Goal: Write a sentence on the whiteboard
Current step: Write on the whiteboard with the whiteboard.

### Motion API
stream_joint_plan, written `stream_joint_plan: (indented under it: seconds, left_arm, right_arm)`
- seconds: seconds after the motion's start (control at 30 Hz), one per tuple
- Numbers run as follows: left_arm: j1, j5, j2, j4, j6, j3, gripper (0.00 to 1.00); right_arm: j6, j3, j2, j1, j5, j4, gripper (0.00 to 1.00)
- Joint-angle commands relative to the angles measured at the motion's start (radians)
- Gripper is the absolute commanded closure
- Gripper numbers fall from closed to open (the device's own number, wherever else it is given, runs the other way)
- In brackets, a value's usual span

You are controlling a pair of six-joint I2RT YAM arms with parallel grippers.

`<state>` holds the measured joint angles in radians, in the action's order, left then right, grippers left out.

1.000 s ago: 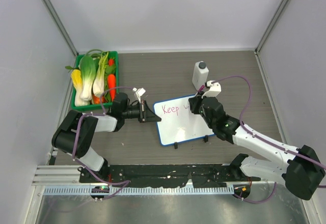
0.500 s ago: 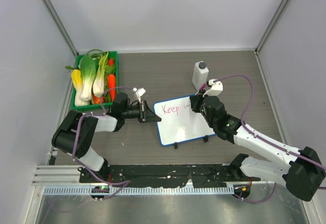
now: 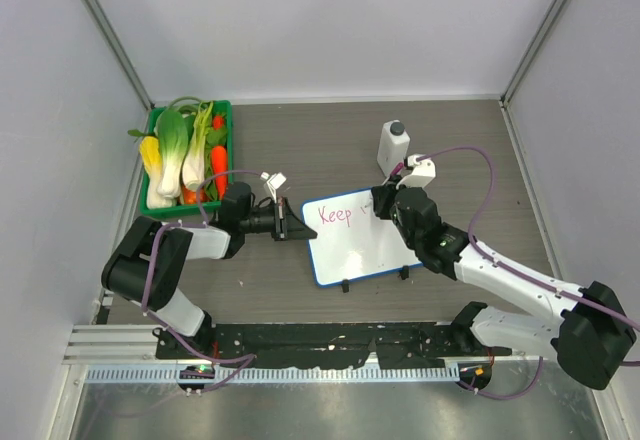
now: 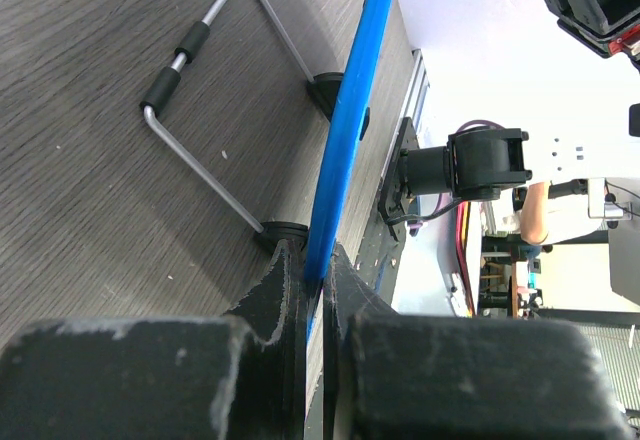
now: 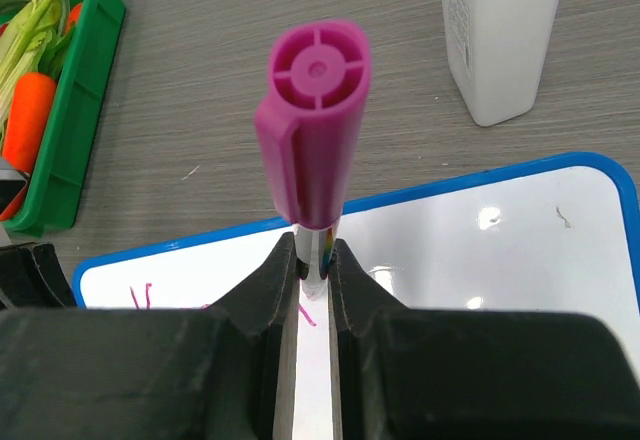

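Note:
The whiteboard, white with a thin blue rim and two black feet, stands at a slant mid-table. Pink-red words reading "Keep" run along its far edge, with a fresh stroke beside them. My left gripper is shut on the board's left rim. My right gripper is shut on a marker with a magenta cap, tip down on the white surface, where a short pink stroke shows between the fingers.
A white bottle with a dark cap stands just beyond the board's far right corner. A green crate of vegetables sits at the far left. The board's wire stand lies on the table behind it.
My right gripper with the marker has shifted slightly along the board's top edge. The left gripper and the board have not moved.

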<state>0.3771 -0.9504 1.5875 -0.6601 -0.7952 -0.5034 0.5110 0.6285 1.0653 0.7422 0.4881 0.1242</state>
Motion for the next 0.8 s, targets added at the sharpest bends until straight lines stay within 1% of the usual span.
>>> stream_joint_plan:
  seconds: [0.0,0.77]
  left_arm:
    - [0.016,0.039,-0.007,0.085,0.034,-0.003,1.00]
    - [0.019,0.039,-0.006,0.082,0.033,-0.003,1.00]
  right_arm:
    - [0.012,0.017,0.010,-0.003,0.035,0.043,0.99]
    - [0.038,-0.052,-0.028,-0.004,-0.020,-0.020,0.99]
